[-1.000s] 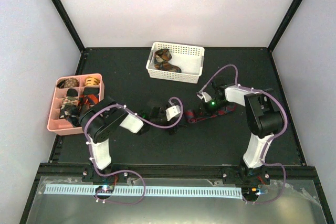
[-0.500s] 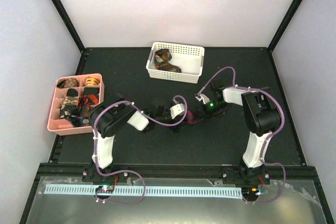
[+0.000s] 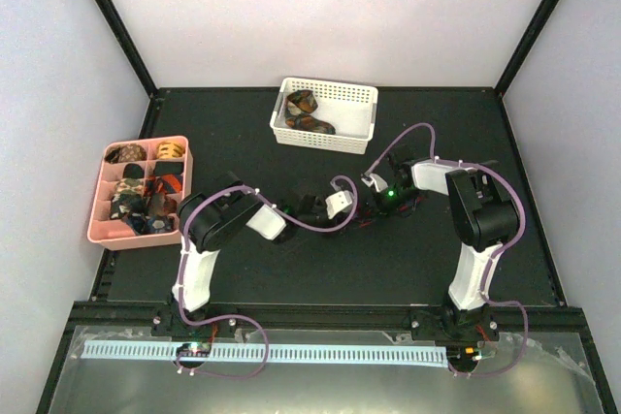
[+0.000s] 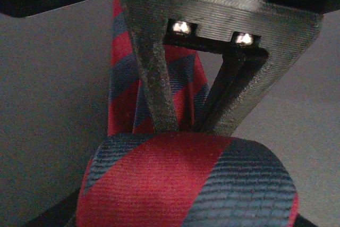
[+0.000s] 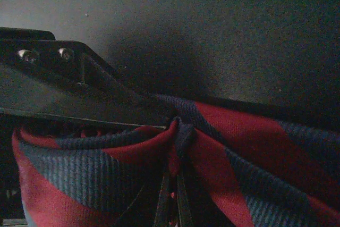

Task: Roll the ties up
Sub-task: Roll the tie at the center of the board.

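Observation:
A red-and-dark striped tie [image 3: 369,212] lies bunched at mid-table between my two grippers. In the left wrist view its rolled end [image 4: 186,184] fills the bottom of the frame and the flat strip [image 4: 122,78] runs away behind it. My left gripper [image 3: 356,210] is closed against both sides of that roll, with its fingers mostly hidden by cloth. Just to the right, my right gripper [image 3: 381,206] is shut on a pinched fold of the same tie [image 5: 180,131]. Its black fingers [image 4: 159,89] stand upright right behind the roll.
A white basket [image 3: 361,104] at the back holds loose patterned ties [image 3: 306,113]. A pink divided tray [image 3: 100,230] at the left holds several coiled ties [image 3: 146,181]. Purple cables [image 3: 408,133] loop over both arms.
My left arm has reached right until its gripper meets the right one. The tie between them has gathered from a stretched strip into a short bunch. The left jaws have closed in on it.

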